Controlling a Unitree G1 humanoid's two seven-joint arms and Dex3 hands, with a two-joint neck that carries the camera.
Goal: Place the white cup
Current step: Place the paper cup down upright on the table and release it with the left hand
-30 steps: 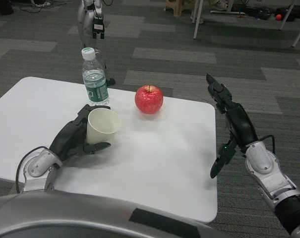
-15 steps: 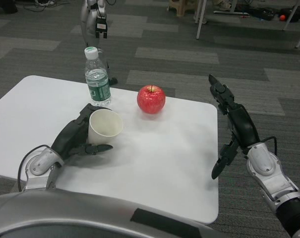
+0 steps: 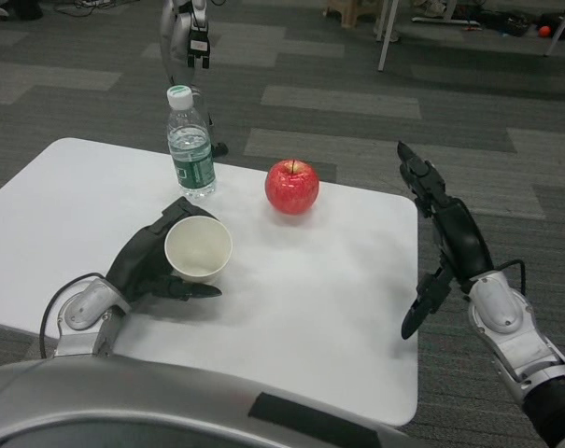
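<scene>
White cup (image 3: 198, 249) upright, mouth open, on the near-left part of the white surface (image 3: 301, 308). Grasped from the left by the left hand (image 3: 149, 266), fingers wrapped around its wall. Behind it, a water bottle (image 3: 190, 145); to the right of that, a red apple (image 3: 292, 187). Right hand (image 3: 447, 238) released, fingers apart, raised beside the surface's right edge.

One head camera looks forward and down, close over the white table (image 3: 338, 327).
</scene>
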